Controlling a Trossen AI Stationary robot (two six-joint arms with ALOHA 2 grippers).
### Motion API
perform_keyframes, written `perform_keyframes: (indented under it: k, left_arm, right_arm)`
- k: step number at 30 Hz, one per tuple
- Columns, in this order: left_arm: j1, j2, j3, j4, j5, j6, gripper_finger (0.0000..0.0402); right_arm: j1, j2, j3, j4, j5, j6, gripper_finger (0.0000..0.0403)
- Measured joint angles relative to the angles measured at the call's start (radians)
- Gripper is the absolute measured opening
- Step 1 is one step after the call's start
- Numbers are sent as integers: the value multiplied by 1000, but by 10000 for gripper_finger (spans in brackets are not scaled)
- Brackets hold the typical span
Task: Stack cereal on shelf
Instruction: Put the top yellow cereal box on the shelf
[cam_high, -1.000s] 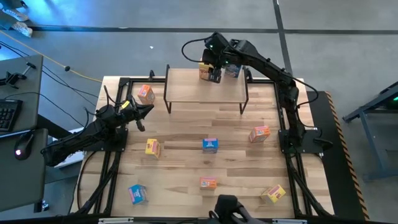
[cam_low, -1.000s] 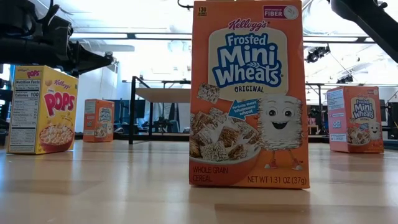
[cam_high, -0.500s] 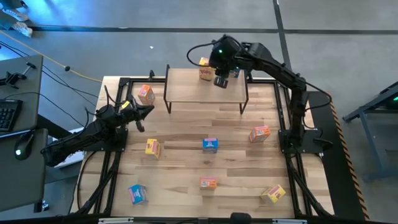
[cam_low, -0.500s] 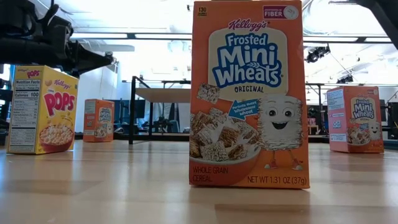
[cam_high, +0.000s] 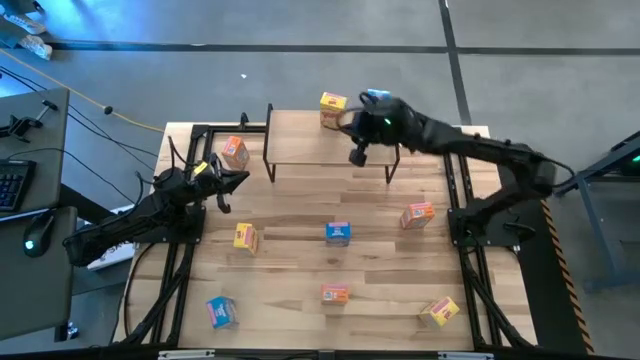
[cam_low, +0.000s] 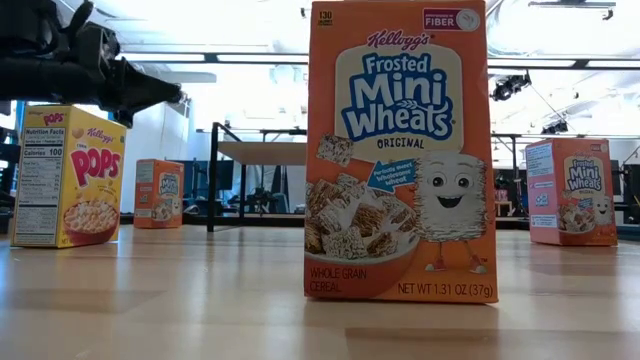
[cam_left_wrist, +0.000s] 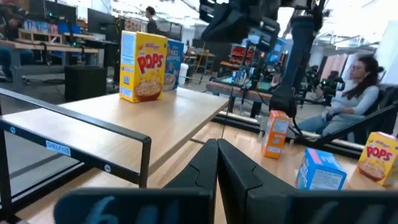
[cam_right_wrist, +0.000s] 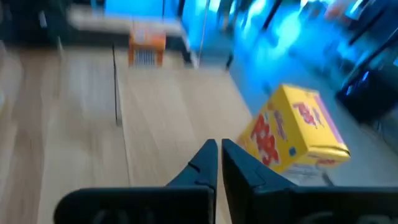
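As right gripper, fingers together and empty, swings off shelf, yellow box stays placed; left gripper together, idle at table's left.

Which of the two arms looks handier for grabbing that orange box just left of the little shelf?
The left. Its left gripper sits just below the orange box, while the right gripper hangs over the shelf, farther from that box.
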Motion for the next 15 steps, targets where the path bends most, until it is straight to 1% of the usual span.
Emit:
perform_keyframes:
  k: [3, 6, 8, 11, 15]
  left_arm:
    - [0, 72, 33, 31, 0, 19, 0]
    - [0, 165, 73, 96, 4, 23, 0]
    - [0, 237, 103, 139, 23, 23, 0]
    - [0, 358, 147, 200, 41, 23, 1]
    - [0, 528, 242, 221, 51, 28, 1]
  right_arm:
    - [7, -61, -176, 229, -22, 12, 6]
    - [0, -90, -300, 403, -57, 40, 2]
    - [-3, -96, -360, 481, -82, 60, 1]
    - [-2, -95, -418, 548, -109, 73, 1]
    - [-3, -95, -488, 651, -138, 75, 0]
